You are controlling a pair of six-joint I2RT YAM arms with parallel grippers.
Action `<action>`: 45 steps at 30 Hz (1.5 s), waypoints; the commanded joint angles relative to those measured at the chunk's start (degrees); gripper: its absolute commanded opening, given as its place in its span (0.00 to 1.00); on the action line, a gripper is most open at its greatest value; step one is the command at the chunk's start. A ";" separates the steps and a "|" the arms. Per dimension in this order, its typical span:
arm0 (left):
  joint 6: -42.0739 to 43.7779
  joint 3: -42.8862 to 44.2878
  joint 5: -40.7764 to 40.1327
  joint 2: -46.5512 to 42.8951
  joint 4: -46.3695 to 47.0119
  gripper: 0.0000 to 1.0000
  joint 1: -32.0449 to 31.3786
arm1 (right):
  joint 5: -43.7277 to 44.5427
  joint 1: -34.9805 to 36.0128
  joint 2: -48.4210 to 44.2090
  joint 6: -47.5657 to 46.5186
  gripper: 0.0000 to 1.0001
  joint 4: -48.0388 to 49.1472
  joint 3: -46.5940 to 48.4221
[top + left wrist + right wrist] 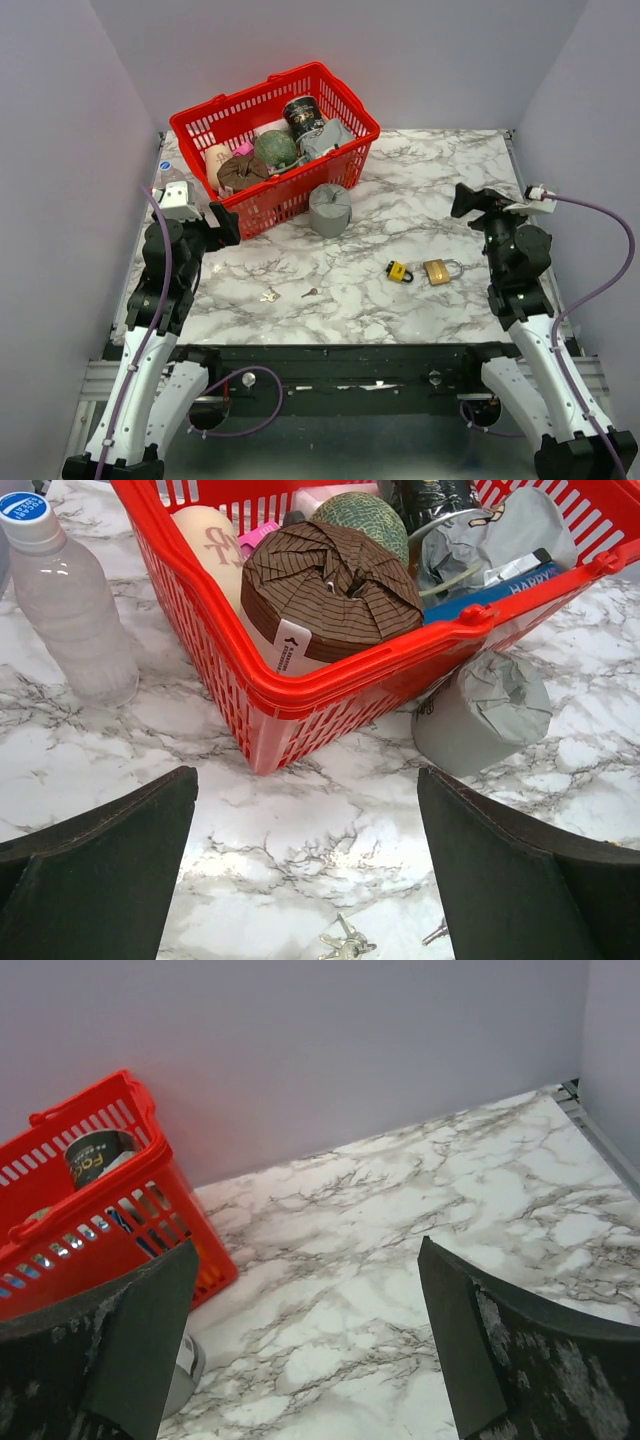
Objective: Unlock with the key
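Now both grippers hang spread wide and empty over the marble table (420,180), with keys and padlocks untouched.
Left gripper (222,222) sits at the left, by the near corner of the red basket (340,85), fingers apart and holding nothing; right gripper (468,200) is far right, likewise parted and bare. Brass padlock (437,271) lies near centre-right, a small yellow padlock (399,271) just to its left. Key bunch (269,295) and single key (310,293) lie left of centre, well apart from the locks. A grey wrapped roll (329,209) stands against the basket's near right side; a water bottle (65,600) stands left of the basket.
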 commanded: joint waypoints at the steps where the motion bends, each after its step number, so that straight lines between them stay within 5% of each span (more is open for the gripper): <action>1: -1.07 1.57 1.37 -0.39 0.57 0.99 0.47 | 1.62 -0.08 -0.76 2.08 1.00 -3.65 -1.52; 5: -1.43 1.92 0.50 0.75 0.04 0.99 0.47 | -2.96 -0.08 -1.47 2.70 1.00 4.00 -5.48; 16: -0.02 0.07 -3.02 -0.13 0.13 0.99 0.47 | -28.27 2.02 6.69 9.19 0.77 -5.13 -0.30; 26: -0.81 -0.54 -6.01 0.58 0.30 0.99 0.47 | -24.86 26.01 15.82 17.02 0.72 -3.90 -1.79; 37: -0.63 -1.07 -5.57 -0.04 0.65 0.99 0.47 | -19.40 40.60 35.06 -1.33 0.61 -4.78 4.88; 45: 0.15 -1.51 -3.81 0.14 1.27 0.99 0.47 | -13.44 44.39 47.12 -9.33 0.54 -7.94 12.35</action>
